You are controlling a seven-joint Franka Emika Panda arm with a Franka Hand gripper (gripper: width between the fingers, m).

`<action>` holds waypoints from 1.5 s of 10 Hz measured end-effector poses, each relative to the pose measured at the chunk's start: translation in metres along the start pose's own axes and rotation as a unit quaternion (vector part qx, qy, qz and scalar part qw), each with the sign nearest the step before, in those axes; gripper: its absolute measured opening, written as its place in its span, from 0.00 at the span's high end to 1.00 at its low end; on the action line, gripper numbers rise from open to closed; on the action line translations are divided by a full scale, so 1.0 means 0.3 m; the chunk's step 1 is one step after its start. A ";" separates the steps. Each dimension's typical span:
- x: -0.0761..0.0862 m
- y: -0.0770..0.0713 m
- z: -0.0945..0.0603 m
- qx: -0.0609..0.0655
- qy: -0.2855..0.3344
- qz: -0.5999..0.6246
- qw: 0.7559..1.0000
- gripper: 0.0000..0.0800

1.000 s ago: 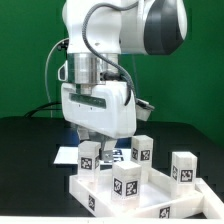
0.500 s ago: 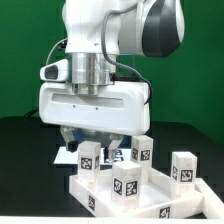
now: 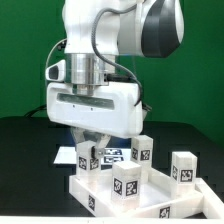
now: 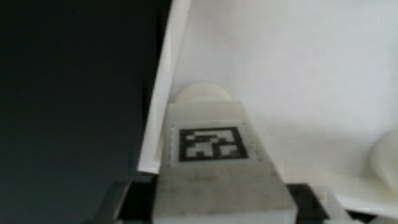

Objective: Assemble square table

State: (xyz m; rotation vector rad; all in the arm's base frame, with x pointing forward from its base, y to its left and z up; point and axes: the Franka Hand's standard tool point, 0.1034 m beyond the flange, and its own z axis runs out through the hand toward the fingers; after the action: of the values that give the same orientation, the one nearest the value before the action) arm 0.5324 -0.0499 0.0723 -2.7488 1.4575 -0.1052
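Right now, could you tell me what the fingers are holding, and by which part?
The fingers flank the upper end of a white table leg; a firm hold cannot be told.

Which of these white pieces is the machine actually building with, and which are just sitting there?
Part of the job:
- tabletop
- four legs
- gripper, down at the first leg

Just there:
- marker board
- black table
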 end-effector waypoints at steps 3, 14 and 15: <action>0.008 0.001 0.001 -0.004 -0.009 0.227 0.974 0.64; 0.041 -0.031 0.007 0.038 -0.052 0.700 0.711 0.64; 0.039 -0.032 0.007 0.038 -0.050 0.740 0.670 0.64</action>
State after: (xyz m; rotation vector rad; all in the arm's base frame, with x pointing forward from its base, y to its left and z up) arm 0.5470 -0.0542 0.0714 -0.7311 2.8659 0.0433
